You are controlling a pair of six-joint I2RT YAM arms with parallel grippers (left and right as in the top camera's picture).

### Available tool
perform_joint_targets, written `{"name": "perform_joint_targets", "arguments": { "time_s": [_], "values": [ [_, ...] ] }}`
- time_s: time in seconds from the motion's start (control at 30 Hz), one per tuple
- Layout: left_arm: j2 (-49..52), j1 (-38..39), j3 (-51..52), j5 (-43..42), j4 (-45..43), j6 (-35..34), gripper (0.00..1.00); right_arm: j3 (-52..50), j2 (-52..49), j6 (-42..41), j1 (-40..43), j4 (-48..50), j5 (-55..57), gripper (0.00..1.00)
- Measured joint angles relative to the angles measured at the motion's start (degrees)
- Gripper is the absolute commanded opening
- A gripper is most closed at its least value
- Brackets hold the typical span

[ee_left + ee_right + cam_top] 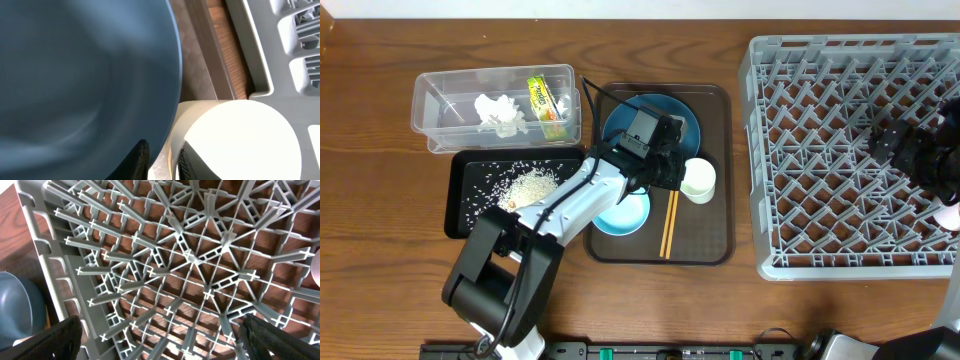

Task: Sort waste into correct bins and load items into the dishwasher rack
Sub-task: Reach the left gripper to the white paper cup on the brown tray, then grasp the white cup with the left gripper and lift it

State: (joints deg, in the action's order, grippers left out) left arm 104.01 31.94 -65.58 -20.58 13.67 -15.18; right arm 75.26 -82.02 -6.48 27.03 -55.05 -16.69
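Note:
The dark blue plate (pixel 618 120) lies at the back of the brown tray (pixel 710 240). My left gripper (pixel 670 170) is part open at its near right rim, right beside the white cup (pixel 699 180). In the left wrist view the plate (pixel 85 75) fills the left, the cup (pixel 240 140) sits lower right, and the part-open fingers (pixel 162 162) are where the two meet. The light blue bowl (pixel 620 215) and chopsticks (pixel 670 222) lie on the tray. My right gripper (pixel 888 140) (pixel 160 340) is open and empty over the grey rack (pixel 820 150) (pixel 190 260). The pinkish cup (pixel 948 215) stands in the rack at its right edge.
The clear tub (pixel 430 120) at the back left holds the white tissue (pixel 500 113) and the yellow-green wrapper (pixel 545 102). The black tray (pixel 460 200) in front of it holds the rice (pixel 530 187). Bare wood shows between the brown tray and the rack.

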Motion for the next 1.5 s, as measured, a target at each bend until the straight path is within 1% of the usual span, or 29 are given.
{"name": "perform_joint_targets", "arguments": {
  "time_s": [0.2, 0.3, 0.43, 0.6, 0.73, 0.97, 1.1, 1.17, 1.37, 1.4, 1.5],
  "values": [
    [-2.4, 0.0, 0.0, 0.0, -0.5, 0.0, 0.23, 0.0, 0.0, 0.0, 0.0, 0.0, 0.0, 0.99],
    [-3.2, 0.2, 0.0, -0.3, 0.7, 0.0, 0.24, 0.0, 0.0, 0.0, 0.0, 0.0, 0.0, 0.99],
    [-3.3, 1.6, 0.0, -0.3, 2.0, 0.0, 0.28, 0.0, 0.0, 0.1, 0.0, 0.0, 0.0, 0.99],
    [-3.3, 4.3, 0.0, -0.2, 2.0, 0.0, 0.29, 0.0, 0.0, 0.2, 0.0, 0.0, 0.0, 0.99],
    [-3.3, 5.7, 0.0, 1.8, 2.8, 0.0, 0.29, 0.0, 0.0, 0.2, 0.0, 0.0, 0.0, 0.99],
    [-3.2, 5.9, 0.3, 4.3, 3.2, 0.0, 0.29, 0.0, 0.0, 0.2, 0.0, -0.1, 0.0, 0.99],
    [-2.3, 5.9, 0.3, 4.5, 3.3, 0.0, 0.27, 0.0, 0.0, 0.2, 0.0, -0.1, 0.0, 0.99],
    [-2.1, 5.9, 0.3, 4.5, 3.3, 0.0, 0.24, 0.0, 0.0, 0.2, 0.0, -0.2, 0.0, 0.99],
    [-2.1, 6.0, 0.4, 4.5, 4.7, -0.1, 0.19, 0.0, 0.0, 0.2, 0.0, -0.4, 0.0, 0.99],
    [-2.1, 6.0, 0.4, 4.5, 5.1, 0.0, 0.14, 0.0, 0.0, 0.2, 0.0, -0.4, 0.0, 0.99],
    [-2.1, 6.1, 0.4, 4.5, 5.6, 0.0, 0.13, 0.0, 0.0, 0.2, 0.0, -0.4, 0.0, 0.99]
  ]
}}
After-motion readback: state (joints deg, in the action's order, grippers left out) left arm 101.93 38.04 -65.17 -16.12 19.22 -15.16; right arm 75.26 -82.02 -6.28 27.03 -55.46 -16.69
